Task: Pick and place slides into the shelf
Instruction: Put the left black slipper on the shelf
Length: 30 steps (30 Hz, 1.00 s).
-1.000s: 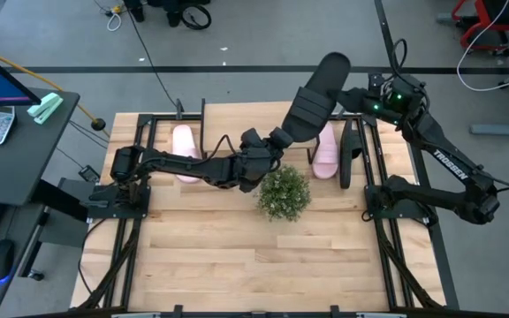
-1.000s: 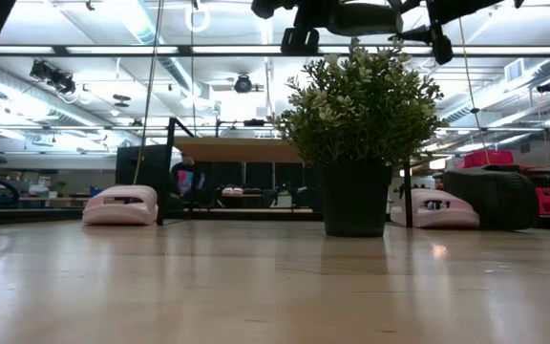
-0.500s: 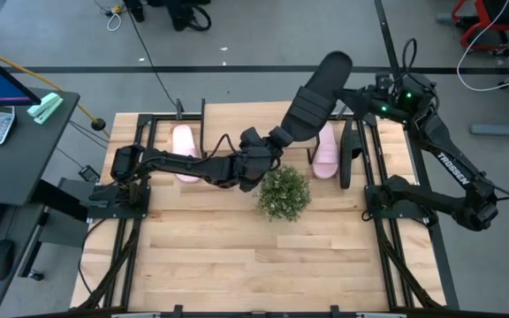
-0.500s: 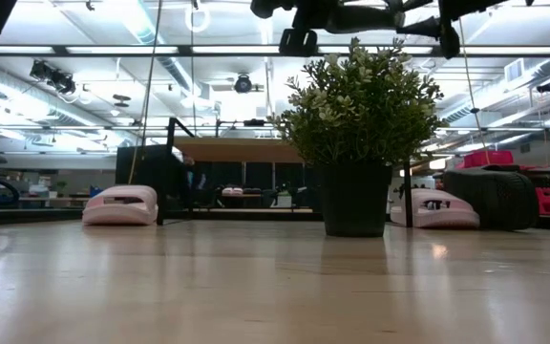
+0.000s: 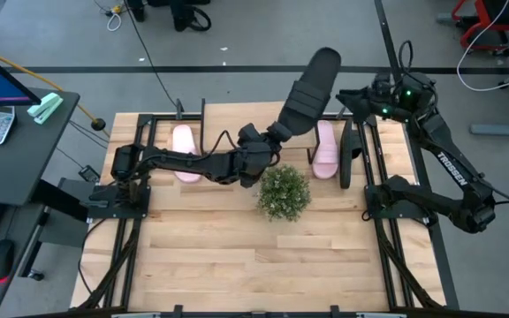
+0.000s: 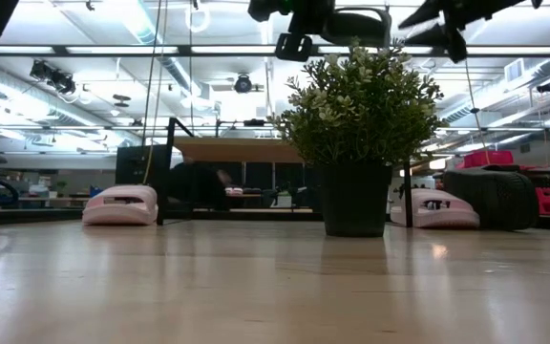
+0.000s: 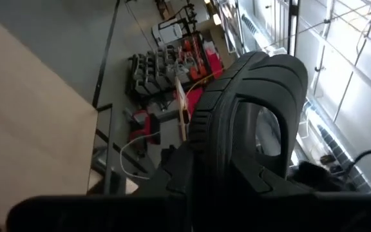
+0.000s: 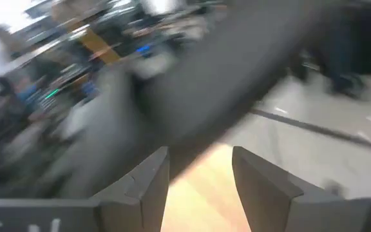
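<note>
1. While stretched high above the far half of the table (image 5: 237,265) from its base at the left, left gripper (image 5: 272,141) clamped on the toe of a black slide (image 5: 307,93), held aloft and angled up toward the far edge, above the potted plant (image 5: 283,193).
2. Raised at the far right, right gripper (image 5: 347,95) with fingers (image 8: 140,187) spread apart, pointing left at the lifted slide, close to its heel half without touching.
3. Flat on the table: one pink slide (image 5: 184,150) at far left, another pink slide (image 5: 325,148) at far right, with a second black slide (image 6: 490,199) just right of it.
4. Partly hidden behind the plant in the low view: shelf (image 6: 232,150); only partly covered by the arms from above.
5. Compared with a second ago, lifted slide swung slightly left, right gripper no nearer to it.
</note>
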### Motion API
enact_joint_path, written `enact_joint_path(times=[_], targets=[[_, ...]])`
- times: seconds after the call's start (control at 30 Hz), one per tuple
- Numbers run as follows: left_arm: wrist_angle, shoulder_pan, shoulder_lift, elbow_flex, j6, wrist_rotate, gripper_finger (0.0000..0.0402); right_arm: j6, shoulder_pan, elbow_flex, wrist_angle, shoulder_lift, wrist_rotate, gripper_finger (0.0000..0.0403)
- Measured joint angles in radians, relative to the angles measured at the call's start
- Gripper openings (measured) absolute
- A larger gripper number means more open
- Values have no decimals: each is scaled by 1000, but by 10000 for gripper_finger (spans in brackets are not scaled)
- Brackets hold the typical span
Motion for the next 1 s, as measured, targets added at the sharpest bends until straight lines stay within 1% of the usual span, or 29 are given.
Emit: enact_joint_path(times=[0.07,0.1,0.13,0.2,0.27,0.37,0.5,0.57,0.63,0.73,0.9,1.0], targets=[[1,13,0,0,8,-5,59,-107,39,0,21,-8,-61,175],[0,20,0,0,10,-7,59,-164,64,0,29,-17,-69,174],[0,25,0,0,11,-8,59,-222,87,1,34,-27,-67,173],[0,37,0,0,12,-9,59,-336,140,17,31,-47,-15,171],[-1,45,0,0,12,-5,59,-441,199,42,31,-63,85,170],[0,53,0,0,6,-2,59,-609,305,91,28,-63,274,170],[-1,59,0,0,-21,-2,59,-831,453,150,16,-22,524,170],[-1,64,0,0,-63,1,59,-913,522,169,3,10,614,170],[-13,69,0,0,-120,24,59,-976,588,170,-2,46,715,169],[-39,70,0,0,-209,59,59,-1034,672,169,-15,110,834,170],[-68,68,0,0,-226,63,59,-1122,772,169,-5,203,1029,169],[-87,67,0,0,-229,64,59,-1156,814,169,0,247,1124,169]])
